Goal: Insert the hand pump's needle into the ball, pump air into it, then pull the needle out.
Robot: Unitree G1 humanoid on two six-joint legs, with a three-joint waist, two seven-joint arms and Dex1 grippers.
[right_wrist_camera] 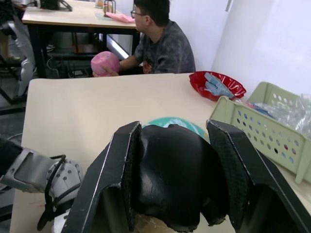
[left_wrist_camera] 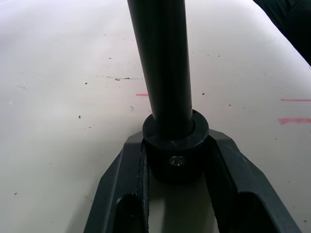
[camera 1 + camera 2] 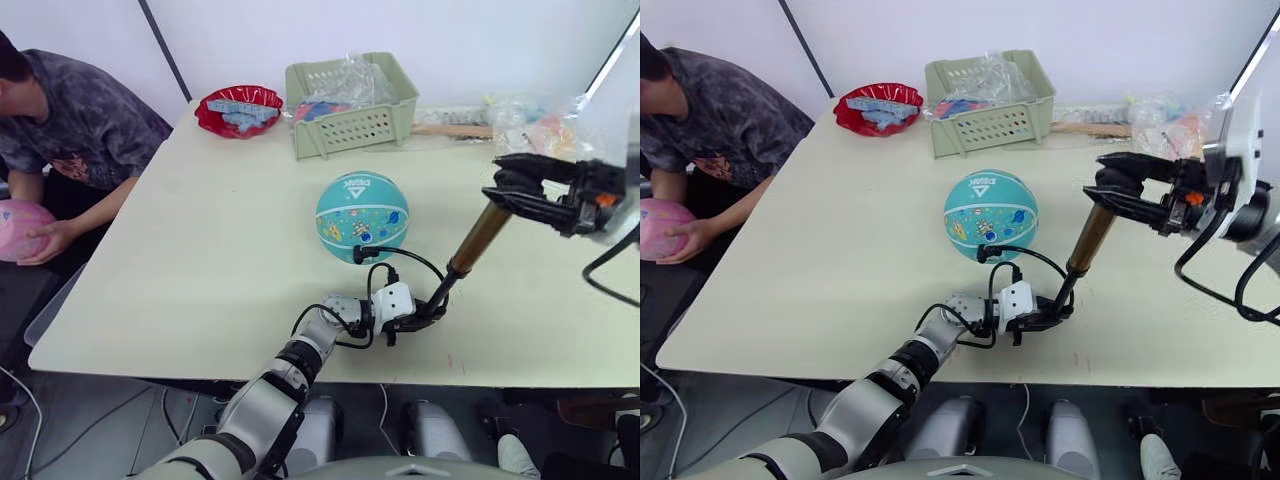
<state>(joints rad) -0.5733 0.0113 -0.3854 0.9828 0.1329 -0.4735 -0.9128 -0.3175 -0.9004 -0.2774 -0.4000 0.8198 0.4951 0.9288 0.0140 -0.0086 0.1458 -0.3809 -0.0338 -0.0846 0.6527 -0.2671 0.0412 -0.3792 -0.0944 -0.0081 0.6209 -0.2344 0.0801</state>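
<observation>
Ball (image 3: 362,216) sitting mid-table (image 3: 200,230), unrestrained.
Pump (image 3: 478,240) leaning, base down; left gripper (image 3: 425,316) pinching base, right gripper (image 3: 505,188) clamping handle.
Hose (image 3: 405,256) looping to ball; needle too small to judge.
Risk: pumping shoving ball, yanking needle.

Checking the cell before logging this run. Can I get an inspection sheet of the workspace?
Surface: cream table, small marks.
Job's things: ball mid-table; hand pump tilted, hose reaching the ball; needle too small to tell.
Clutter: green basket, red dish, bags at far edge.
Grippers: left gripper clamps pump base; right gripper clamps handle.
Cables: black cable at left wrist.
Surroundings: seated person holding pink ball.
</observation>
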